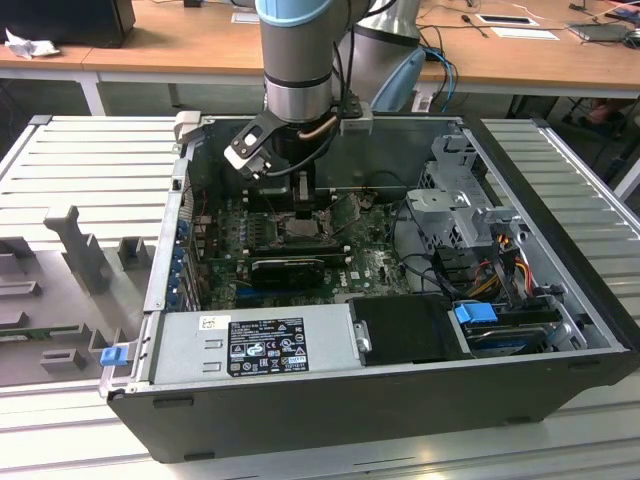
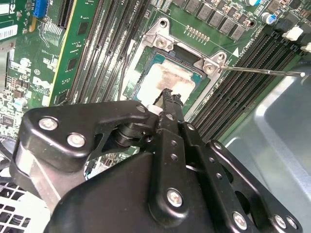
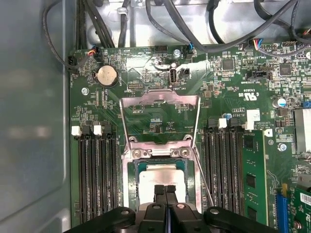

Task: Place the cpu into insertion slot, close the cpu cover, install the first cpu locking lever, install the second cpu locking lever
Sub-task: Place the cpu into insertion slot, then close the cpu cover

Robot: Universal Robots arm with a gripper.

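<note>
The cpu [image 3: 162, 175], a pale silver-beige square, lies in the insertion slot [image 3: 129, 187] of the green motherboard. In the second wrist view the cpu [image 2: 171, 78] has its green edge inside the slot's metal rim [image 2: 144, 54]. The cpu cover [image 3: 159, 100], a thin metal frame with a large cut-out, stands flipped open past the slot's hinge. My gripper [image 3: 165, 191] is shut, its black fingertips [image 2: 168, 96] pressed together at the chip's top; whether they touch it I cannot tell. A thin locking lever [image 2: 262, 72] sticks out sideways, unlatched. In the exterior view the gripper [image 1: 303, 207] reaches down into the case.
Long black memory slots [image 3: 97, 174] flank the socket on both sides. A coin battery [image 3: 106, 75] and cable bundles [image 3: 194, 34] lie beyond the cover. The open computer case [image 1: 330, 400] holds a power supply [image 1: 255, 343] and a drive cage [image 1: 465, 205]; its walls [image 3: 34, 121] stand close.
</note>
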